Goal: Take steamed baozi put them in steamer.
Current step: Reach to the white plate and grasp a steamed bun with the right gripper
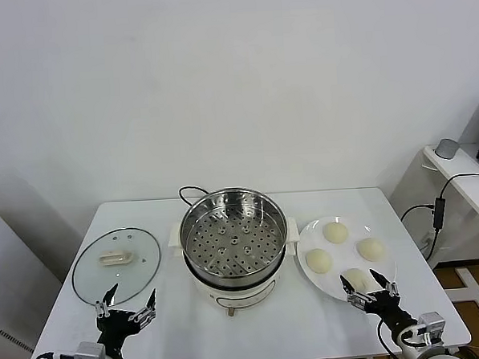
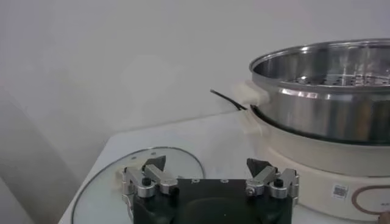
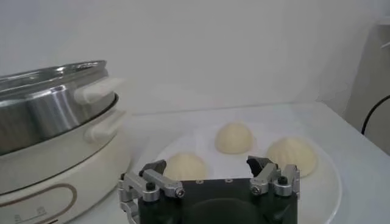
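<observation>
**Both grippers waiting at the near edge, buns sitting on the plate**

The steamer (image 1: 234,248) is standing in the middle of the white table (image 1: 255,323), its shiny steel pot showing the perforated tray inside with nothing lying on it. Its black cord (image 1: 190,190) is trailing off toward the far edge of the table.

The four steamed baozi are resting on a flat white plate (image 1: 310,266) just beside the steamer, toward the table's right edge. One bun (image 1: 335,232) is lying nearest the far edge, another (image 1: 371,249) nearest the right edge, a third (image 1: 318,260) closest to the steamer, and the fourth (image 1: 356,279) nearest the near edge, partly hidden behind the right gripper.

The right gripper (image 1: 370,287) is hovering over the near rim of the plate, close to the near right corner, with its fingers (image 3: 266,171) spread apart and gripping nothing. In the right wrist view three buns are showing beyond the open fingers.

The left gripper (image 1: 127,306) is hanging near the near left corner, its fingers (image 2: 152,173) likewise standing apart and empty. It is sitting over the near rim of a round glass lid (image 1: 108,276), which is lying flat by the left edge, handle up, apart from the steamer.
</observation>
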